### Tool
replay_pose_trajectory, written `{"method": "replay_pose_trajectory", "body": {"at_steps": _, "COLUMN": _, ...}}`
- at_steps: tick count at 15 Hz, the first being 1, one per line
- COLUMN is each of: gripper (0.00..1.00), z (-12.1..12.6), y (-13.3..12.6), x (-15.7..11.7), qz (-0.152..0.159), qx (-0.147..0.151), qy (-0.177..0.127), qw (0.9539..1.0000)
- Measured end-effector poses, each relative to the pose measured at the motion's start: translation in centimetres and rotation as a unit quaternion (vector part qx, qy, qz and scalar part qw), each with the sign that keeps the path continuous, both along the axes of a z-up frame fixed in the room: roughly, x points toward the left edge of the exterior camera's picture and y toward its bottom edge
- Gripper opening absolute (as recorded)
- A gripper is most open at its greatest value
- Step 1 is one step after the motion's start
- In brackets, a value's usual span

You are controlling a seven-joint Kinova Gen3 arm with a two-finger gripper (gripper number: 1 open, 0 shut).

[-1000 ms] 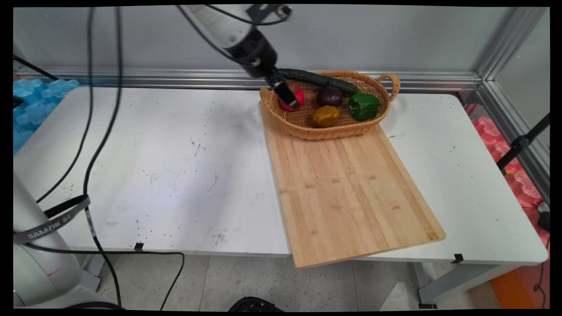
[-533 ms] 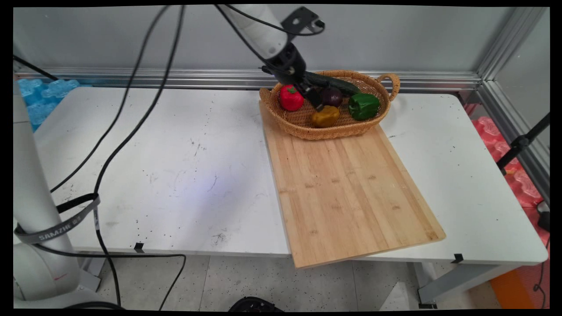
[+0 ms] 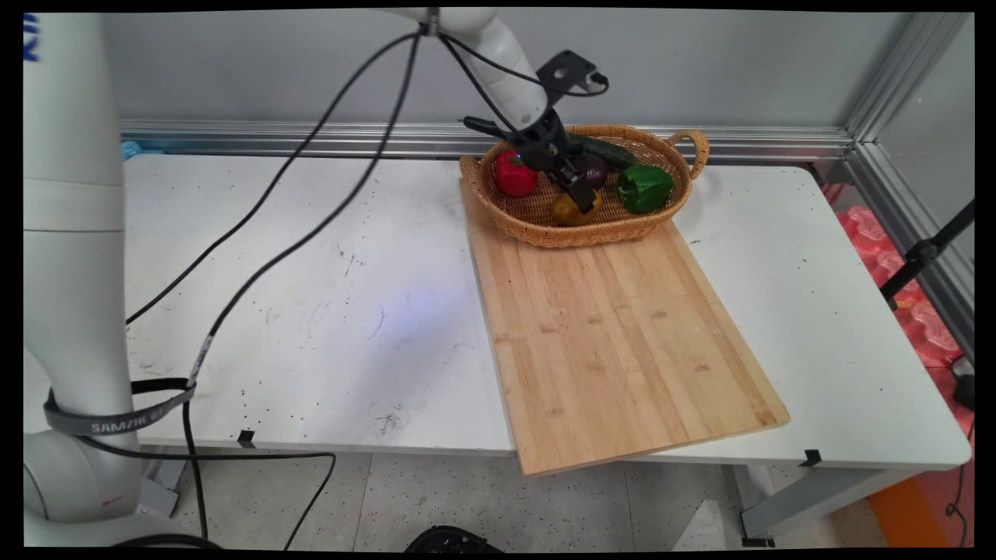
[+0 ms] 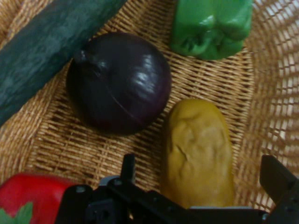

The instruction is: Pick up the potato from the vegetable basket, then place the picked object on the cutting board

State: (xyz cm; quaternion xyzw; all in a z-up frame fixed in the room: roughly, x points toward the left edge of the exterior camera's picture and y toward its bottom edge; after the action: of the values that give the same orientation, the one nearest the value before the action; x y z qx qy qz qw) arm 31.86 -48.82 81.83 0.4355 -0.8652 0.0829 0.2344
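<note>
While hanging over the oval wicker basket (image 3: 677, 204) at upper centre, black gripper (image 4: 201, 173) is sitting spread astride the yellow-brown potato (image 4: 198, 147); purple onion (image 4: 119, 81), green pepper (image 4: 210, 25), dark cucumber (image 4: 42, 49), red tomato (image 4: 25, 196) are lying alongside.

My table (image 3: 311, 295) is white and scuffed with dark specks. A wooden board (image 3: 615, 334) lies on its right half, the near corner jutting past the table's front edge. A wicker basket (image 3: 685, 167) sits at the board's far end, overlapping it.
</note>
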Motion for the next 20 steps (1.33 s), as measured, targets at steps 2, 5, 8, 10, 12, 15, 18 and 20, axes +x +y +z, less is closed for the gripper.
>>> {"method": "replay_pose_trajectory", "body": {"at_steps": 2, "gripper": 1.0, "z": -1.3, "y": -0.9, "x": -0.5, "qz": 0.003, "qx": 0.007, "qy": -0.003, "qw": 1.0}}
{"method": "replay_pose_trajectory", "body": {"at_steps": 5, "gripper": 0.0, "z": -2.5, "y": -1.8, "x": -1.2, "qz": 0.0, "qx": 0.012, "qy": -0.007, "qw": 0.9999}}
{"method": "replay_pose_trajectory", "body": {"at_steps": 8, "gripper": 0.0, "z": -2.7, "y": -2.2, "x": -1.3, "qz": -0.011, "qx": 0.012, "qy": -0.011, "qw": 0.9998}}
{"method": "replay_pose_trajectory", "body": {"at_steps": 10, "gripper": 0.0, "z": -2.3, "y": -2.2, "x": -1.0, "qz": -0.017, "qx": 0.009, "qy": -0.011, "qw": 0.9998}}
{"method": "replay_pose_trajectory", "body": {"at_steps": 12, "gripper": 0.0, "z": -1.3, "y": -1.7, "x": -0.5, "qz": -0.019, "qx": 0.006, "qy": -0.012, "qw": 0.9997}}
{"method": "replay_pose_trajectory", "body": {"at_steps": 15, "gripper": 0.0, "z": 0.7, "y": -0.6, "x": 0.1, "qz": -0.027, "qx": 0.0, "qy": -0.012, "qw": 0.9996}}
{"method": "replay_pose_trajectory", "body": {"at_steps": 18, "gripper": 0.0, "z": 4.1, "y": 1.3, "x": 0.6, "qz": -0.048, "qx": -0.014, "qy": -0.014, "qw": 0.9987}}
{"method": "replay_pose_trajectory", "body": {"at_steps": 20, "gripper": 0.0, "z": 6.4, "y": 2.6, "x": 0.7, "qz": -0.065, "qx": -0.026, "qy": -0.016, "qw": 0.9974}}
